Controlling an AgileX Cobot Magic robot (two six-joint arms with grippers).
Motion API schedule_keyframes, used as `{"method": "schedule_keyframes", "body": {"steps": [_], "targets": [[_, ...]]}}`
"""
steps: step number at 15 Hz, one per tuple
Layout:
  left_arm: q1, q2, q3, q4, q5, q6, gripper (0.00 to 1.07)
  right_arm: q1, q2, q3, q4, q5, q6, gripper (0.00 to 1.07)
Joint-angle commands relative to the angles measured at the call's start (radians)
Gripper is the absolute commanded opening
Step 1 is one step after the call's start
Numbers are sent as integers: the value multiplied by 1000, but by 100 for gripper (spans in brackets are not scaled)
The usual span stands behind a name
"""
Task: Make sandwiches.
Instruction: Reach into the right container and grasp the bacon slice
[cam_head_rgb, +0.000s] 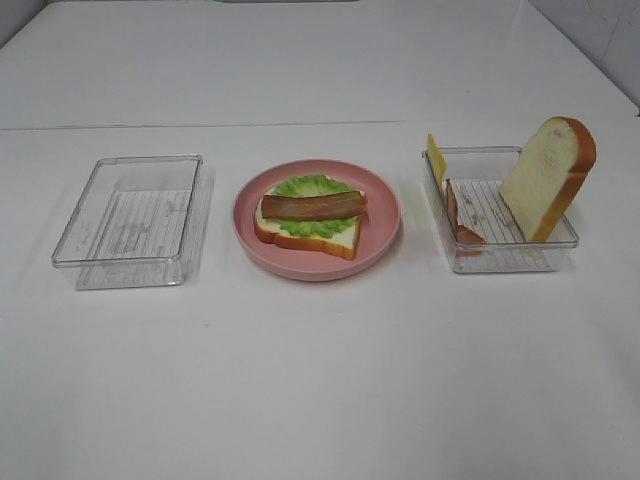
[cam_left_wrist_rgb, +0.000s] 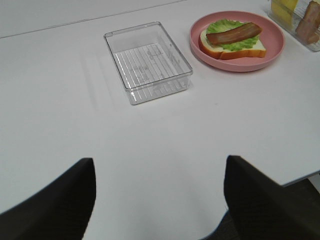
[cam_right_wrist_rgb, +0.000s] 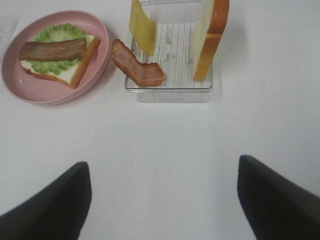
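Half-built sandwich lies flat on the round pink plate at the middle of the white table, both grippers open and holding nothing.

Its white bread slice with orange-brown crust carries ruffled green lettuce and one ridged reddish-brown bacon strip, whose long axis runs left to right in the high view. In the clear ribbed right tray, a second bread slice stands on edge, leaning on the right wall; a thin yellow cheese slice stands at the far left corner, and a wavy second bacon strip is draped over the left wall. A matching left tray sits beside the plate. Left gripper and right gripper hang over bare table, dark fingers spread wide.
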Motion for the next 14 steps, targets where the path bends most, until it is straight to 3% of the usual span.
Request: {"method": "schedule_keyframes", "body": {"steps": [1, 2, 3, 6, 10, 14], "targets": [[-2, -21, 3, -4, -19, -3, 69, -8, 219, -142, 66, 26, -50, 76], [-2, -21, 3, -4, -19, -3, 69, -8, 262, -182, 79, 36, -50, 75], [-2, -21, 2, -7, -19, -3, 69, -8, 454, -347, 124, 131, -69, 70], [-2, -21, 2, -7, -19, -3, 69, 4, 678, -559, 135, 288, -69, 63], [-2, -21, 2, -7, -19, -3, 69, 186, 883, -736, -1, 300, 105, 63], [-2, -21, 2, -7, -19, -3, 69, 276, 1097, -880, -40, 357, 255, 63]]}}
